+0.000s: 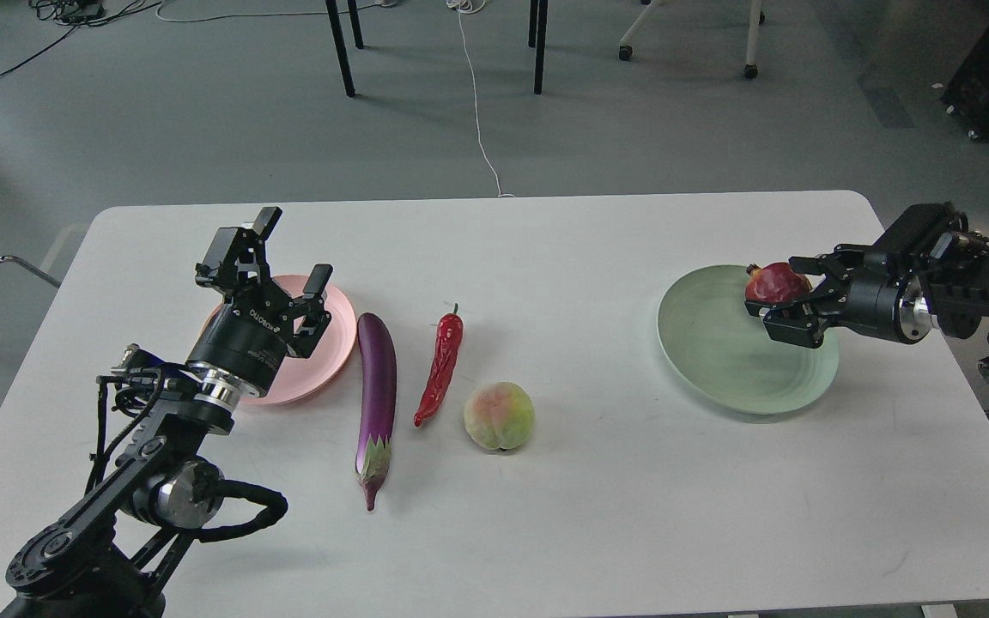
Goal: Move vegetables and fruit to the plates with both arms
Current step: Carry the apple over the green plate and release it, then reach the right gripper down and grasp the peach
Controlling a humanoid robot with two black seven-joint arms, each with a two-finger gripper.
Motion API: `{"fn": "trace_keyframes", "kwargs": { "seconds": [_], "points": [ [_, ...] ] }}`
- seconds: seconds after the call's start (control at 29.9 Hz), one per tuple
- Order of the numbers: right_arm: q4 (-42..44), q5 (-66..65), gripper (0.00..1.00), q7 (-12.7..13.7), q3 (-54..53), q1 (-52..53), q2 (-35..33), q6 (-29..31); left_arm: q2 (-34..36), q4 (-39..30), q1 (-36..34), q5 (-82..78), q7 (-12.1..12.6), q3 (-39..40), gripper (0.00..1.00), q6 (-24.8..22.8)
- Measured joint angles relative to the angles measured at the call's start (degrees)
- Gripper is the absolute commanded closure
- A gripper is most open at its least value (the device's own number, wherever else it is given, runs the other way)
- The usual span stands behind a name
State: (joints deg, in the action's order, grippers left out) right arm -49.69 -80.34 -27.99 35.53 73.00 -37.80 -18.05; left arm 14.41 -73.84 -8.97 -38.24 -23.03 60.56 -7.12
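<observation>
My right gripper (791, 296) is open around the dark red pomegranate (774, 282), low over the far right part of the pale green plate (718, 360). My left gripper (293, 251) is open and empty, pointing about level over the pale pink plate (336, 343). The purple eggplant (377, 386) lies just right of the pink plate. The red chili pepper (441, 365) lies right of the eggplant. The green-pink peach (499, 416) sits right of the chili, nearer the front.
The white table (597, 515) spans the view. My left arm's elbow and cables (177, 489) lie over its front left. Chair and table legs (537, 47) stand on the grey floor beyond the far edge.
</observation>
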Motion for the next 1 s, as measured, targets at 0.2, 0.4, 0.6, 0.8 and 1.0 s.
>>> {"fn": "trace_keyframes", "kwargs": {
  "seconds": [0.2,0.4,0.6,0.8,1.0],
  "points": [
    [-14.93,5.11,0.05,0.00,-0.09,9.99,-2.20,4.49,0.00,0.00,0.03,0.00,0.00,-0.01,0.01,0.00],
    [-24.88,9.21,0.05,0.00,1.25,15.91,2.43,11.75,0.00,0.01,0.31,-0.05,0.00,-0.08,0.01,0.00],
    [-24.34,13.75,0.05,-0.01,7.35,18.17,15.54,13.58,0.03,-0.06,1.01,-0.12,0.00,0.23,0.01,0.00],
    [-19.79,16.55,0.05,-0.01,12.58,17.63,26.15,13.12,0.31,-0.87,1.75,-0.17,0.00,0.35,0.01,0.08],
    [-16.74,17.16,0.05,-0.01,13.45,16.66,30.41,12.97,0.36,-1.20,2.23,-0.18,0.00,0.35,0.01,0.09]
  ]
}}
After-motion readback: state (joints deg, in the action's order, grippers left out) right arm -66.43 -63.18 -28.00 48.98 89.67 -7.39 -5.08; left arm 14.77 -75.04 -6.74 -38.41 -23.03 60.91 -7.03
